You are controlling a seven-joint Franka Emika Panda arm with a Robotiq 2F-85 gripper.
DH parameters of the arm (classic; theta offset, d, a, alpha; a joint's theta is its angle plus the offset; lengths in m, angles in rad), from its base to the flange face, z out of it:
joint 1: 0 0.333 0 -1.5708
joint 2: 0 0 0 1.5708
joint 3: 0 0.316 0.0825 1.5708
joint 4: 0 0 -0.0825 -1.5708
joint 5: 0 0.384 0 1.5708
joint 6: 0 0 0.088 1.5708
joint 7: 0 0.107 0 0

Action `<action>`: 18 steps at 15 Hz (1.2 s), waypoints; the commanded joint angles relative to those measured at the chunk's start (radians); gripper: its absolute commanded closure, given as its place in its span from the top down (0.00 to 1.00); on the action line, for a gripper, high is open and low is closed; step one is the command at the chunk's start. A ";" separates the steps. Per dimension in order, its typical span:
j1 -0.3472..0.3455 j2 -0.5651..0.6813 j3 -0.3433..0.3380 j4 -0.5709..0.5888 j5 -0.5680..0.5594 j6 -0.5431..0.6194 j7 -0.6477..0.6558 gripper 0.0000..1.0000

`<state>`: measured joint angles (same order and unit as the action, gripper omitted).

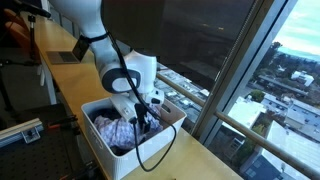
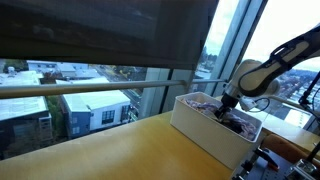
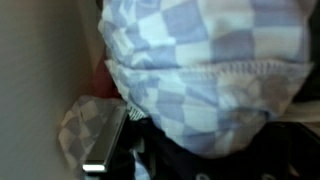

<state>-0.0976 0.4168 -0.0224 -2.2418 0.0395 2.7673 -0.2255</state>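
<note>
Gripper (image 1: 143, 118) sits low among the laundry in a white bin (image 1: 100, 150). I cannot tell whether its jaws are clenched or apart, since only one finger (image 3: 105, 140) shows in the wrist view. The bin stands on a wooden counter (image 2: 100, 150), close to the window glass. Inside it, a crumpled blue-and-white checked cloth (image 3: 200, 70) lies over a dark garment (image 3: 180, 165). The cloth's stitched hem runs side to side across the wrist view.

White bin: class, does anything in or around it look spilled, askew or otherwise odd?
Nothing has spilled. The clothes lie crumpled in the white bin, and a blue-checked cloth, bunched up, fills most of the wrist view.
</note>
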 commanded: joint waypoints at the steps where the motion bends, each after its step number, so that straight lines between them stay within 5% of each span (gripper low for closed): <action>1: -0.027 -0.206 0.032 -0.071 0.016 -0.070 -0.014 0.02; 11: 0.110 -0.608 0.057 -0.016 0.087 -0.296 0.022 0.01; 18: 0.264 -0.761 0.172 0.081 0.057 -0.373 0.134 0.01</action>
<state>0.1196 -0.2958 0.1004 -2.2170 0.1077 2.4472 -0.1428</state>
